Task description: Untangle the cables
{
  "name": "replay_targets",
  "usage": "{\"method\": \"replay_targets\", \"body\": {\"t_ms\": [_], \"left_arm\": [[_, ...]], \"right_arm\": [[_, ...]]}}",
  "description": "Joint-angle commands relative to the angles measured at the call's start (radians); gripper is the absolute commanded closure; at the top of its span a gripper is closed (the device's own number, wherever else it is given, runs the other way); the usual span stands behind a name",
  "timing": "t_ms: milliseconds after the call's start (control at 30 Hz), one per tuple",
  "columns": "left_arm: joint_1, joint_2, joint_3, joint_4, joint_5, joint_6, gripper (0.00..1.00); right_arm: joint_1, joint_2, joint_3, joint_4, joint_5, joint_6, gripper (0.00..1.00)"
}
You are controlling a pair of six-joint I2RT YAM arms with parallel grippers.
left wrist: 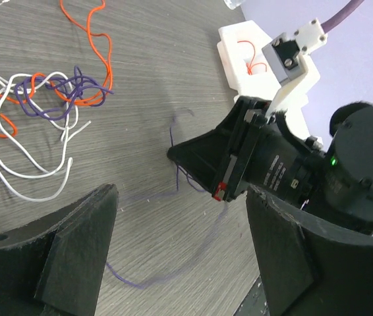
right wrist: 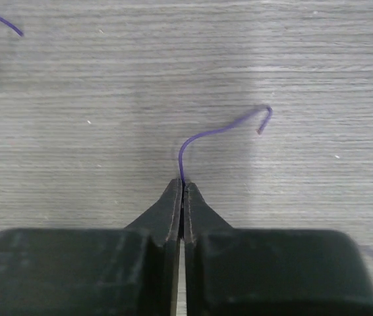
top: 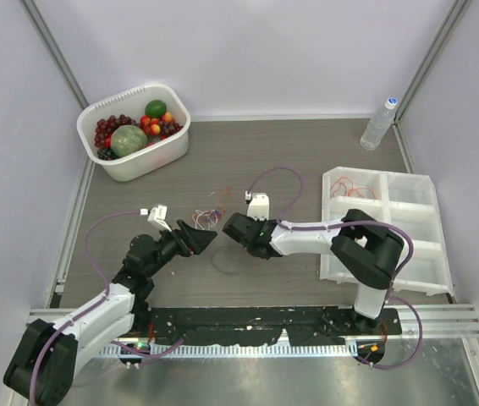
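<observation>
Right claw point(right wrist: 182, 187) clamped on one purple wire point(right wrist: 219, 131); left claw point(top: 204, 240) gaping beside it.

The right claw's fingers are pressed together on the end of the purple wire, low over the grey wood-grain tabletop point(top: 307, 152). The free end curls up and away in a small hook, and the rest trails loosely across the surface towards the left claw. The left claw holds nothing; its fingers stand wide apart and point at the right claw, just short of touching it. The tangle of cables point(left wrist: 48, 92), orange, purple and white strands knotted together, lies on the tabletop near both claws, on their far side. An orange wire point(top: 351, 188) sits in the far-left compartment of the white tray point(top: 413, 222) at the right.
</observation>
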Motion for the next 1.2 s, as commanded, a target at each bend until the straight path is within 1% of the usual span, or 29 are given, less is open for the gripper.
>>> {"method": "replay_targets", "body": {"t_ms": [0, 133, 233, 333, 400, 433, 467, 600, 700, 833, 1000, 1067, 1167], "left_arm": [[-0.004, -0.031, -0.047, 0.038, -0.016, 0.007, 0.18], [-0.004, -0.022, -0.047, 0.036, -0.013, 0.009, 0.18], [-0.004, -0.022, -0.047, 0.036, -0.015, 0.009, 0.15], [-0.004, -0.029, -0.047, 0.03, -0.016, 0.006, 0.13], [-0.006, -0.032, -0.047, 0.021, -0.019, 0.006, 0.11], [-0.006, -0.031, -0.047, 0.02, -0.022, 0.004, 0.1], [-0.004, -0.032, -0.049, 0.017, -0.022, 0.004, 0.09], [-0.004, -0.023, -0.047, 0.018, -0.027, 0.003, 0.06], [-0.004, -0.02, -0.046, 0.016, -0.028, 0.001, 0.06], [-0.004, -0.017, -0.047, 0.021, -0.028, 0.001, 0.05], [-0.004, -0.012, -0.046, 0.024, -0.028, 0.001, 0.05], [-0.008, -0.012, -0.046, 0.026, -0.028, 0.003, 0.05], [-0.006, -0.011, -0.049, 0.027, -0.03, 0.003, 0.05]], "right_arm": [[0.026, 0.001, 0.025, -0.155, 0.135, 0.041, 0.99], [0.026, -0.127, -0.059, -0.053, 0.115, -0.008, 0.99], [0.015, -0.285, -0.119, 0.022, 0.11, -0.04, 0.99], [-0.038, -0.416, -0.169, 0.081, 0.074, -0.078, 0.99], [-0.092, -0.55, -0.188, 0.102, 0.038, -0.112, 0.99], [-0.142, -0.578, -0.198, 0.108, 0.024, -0.132, 0.99], [-0.166, -0.635, -0.203, 0.124, -0.002, -0.147, 0.99], [-0.348, -0.741, -0.182, 0.13, -0.101, -0.215, 0.99], [-0.49, -0.767, -0.128, 0.13, -0.141, -0.25, 0.99], [-0.639, -0.766, -0.032, 0.142, -0.184, -0.272, 0.99], [-0.771, -0.7, 0.091, 0.145, -0.2, -0.27, 0.99], [-0.824, -0.666, 0.166, 0.142, -0.252, -0.26, 0.99], [-0.858, -0.628, 0.242, 0.141, -0.348, -0.23, 0.99]]}}
